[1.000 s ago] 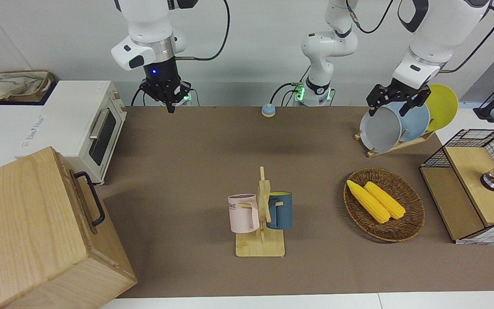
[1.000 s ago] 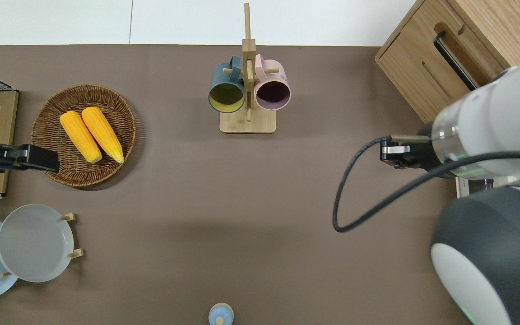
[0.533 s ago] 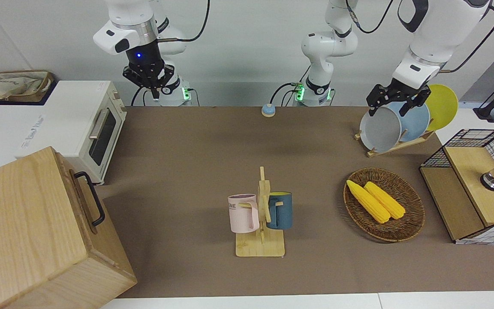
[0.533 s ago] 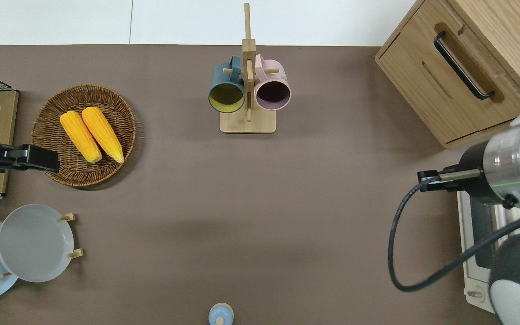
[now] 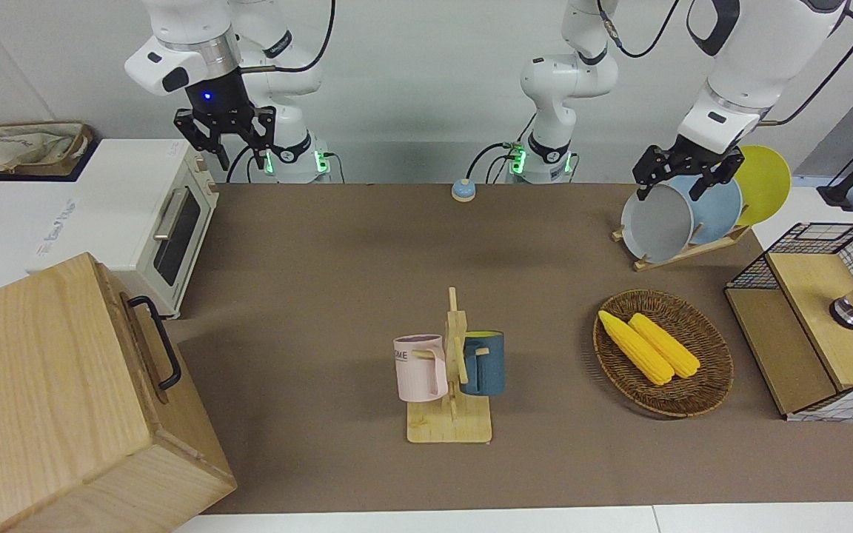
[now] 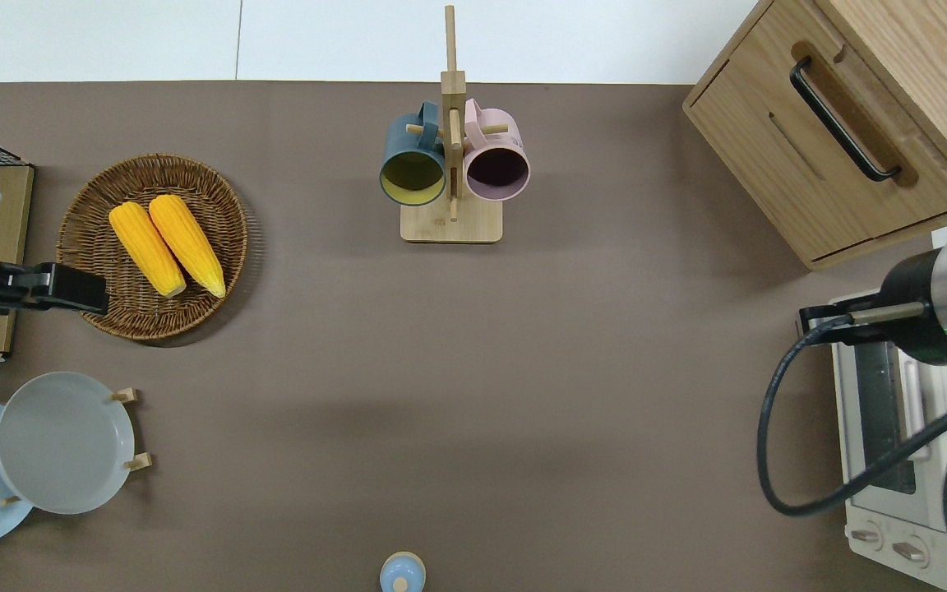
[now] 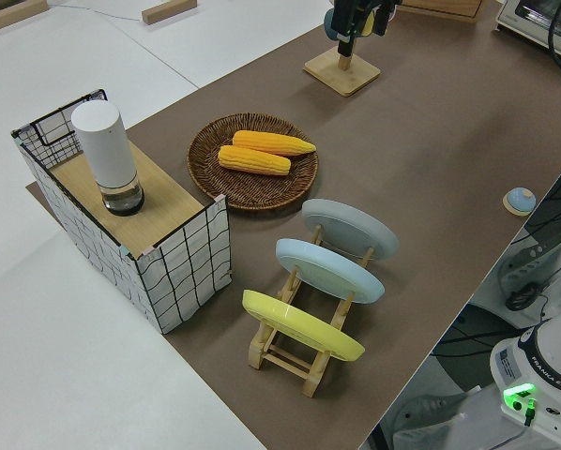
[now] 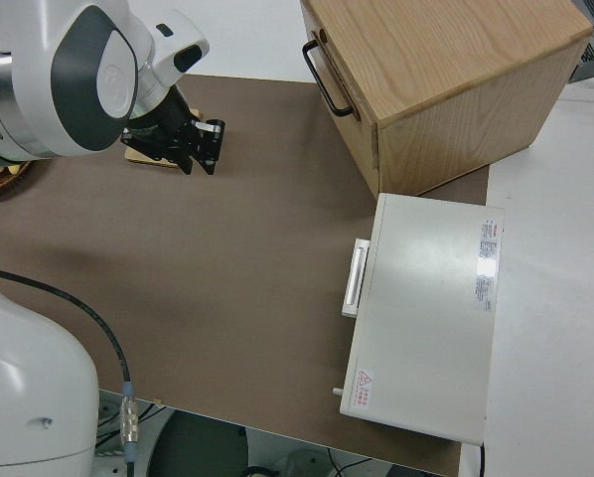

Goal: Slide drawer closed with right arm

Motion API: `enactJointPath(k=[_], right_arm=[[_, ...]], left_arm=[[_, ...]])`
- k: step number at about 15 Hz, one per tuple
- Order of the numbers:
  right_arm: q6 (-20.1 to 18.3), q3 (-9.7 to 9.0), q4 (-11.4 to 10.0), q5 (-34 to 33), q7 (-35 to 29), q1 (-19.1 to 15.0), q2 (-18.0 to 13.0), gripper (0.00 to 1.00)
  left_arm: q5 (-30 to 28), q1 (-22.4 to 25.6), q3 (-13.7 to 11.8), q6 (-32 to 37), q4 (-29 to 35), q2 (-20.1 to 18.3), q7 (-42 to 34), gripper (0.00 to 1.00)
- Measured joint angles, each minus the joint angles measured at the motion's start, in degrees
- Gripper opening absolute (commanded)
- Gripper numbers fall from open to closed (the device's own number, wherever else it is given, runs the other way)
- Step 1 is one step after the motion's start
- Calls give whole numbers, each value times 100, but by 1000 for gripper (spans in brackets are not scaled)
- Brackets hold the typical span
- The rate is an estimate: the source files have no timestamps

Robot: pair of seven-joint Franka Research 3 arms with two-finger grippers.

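The drawer is sitting in the front of the big wooden box, which is standing at about two o'clock from the middle of the bench in the overhead view. Its front is looking flush with the box face, so it is most likely shut and the job is looking as good as done. The right gripper is hanging high in the air with its fingers apart and holding nothing; from above, the right wrist is hovering over the corner of the toaster oven, at roughly five o'clock from the drawer's black handle and well apart from it. The left arm is parked, and the left gripper is also showing its fingers apart. The trouble from here is lying mainly in any further contact. If the right arm is sent back for another push, the box may be skidding along the bench toward two o'clock, since nothing is seen bracing it. Spread fingers may also be catching on the handle and dragging the drawer out again. A low swing at this spot is risking a knock against the top of the oven.
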State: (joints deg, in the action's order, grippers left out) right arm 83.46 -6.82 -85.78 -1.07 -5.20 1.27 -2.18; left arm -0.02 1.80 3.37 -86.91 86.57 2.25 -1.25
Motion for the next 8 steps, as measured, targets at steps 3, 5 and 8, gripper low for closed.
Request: enactJointPath(k=[3,5,8], right_arm=[[1,2,118,0,12,-38,61,990],[1,3,164,0,14,-41,101,990],[1,3,181,-1,15,-84,132,990]], left_arm=[[0,0,0,0,0,0,0,993],[0,0,0,0,0,0,0,993],[0,0,0,0,0,0,0,993]])
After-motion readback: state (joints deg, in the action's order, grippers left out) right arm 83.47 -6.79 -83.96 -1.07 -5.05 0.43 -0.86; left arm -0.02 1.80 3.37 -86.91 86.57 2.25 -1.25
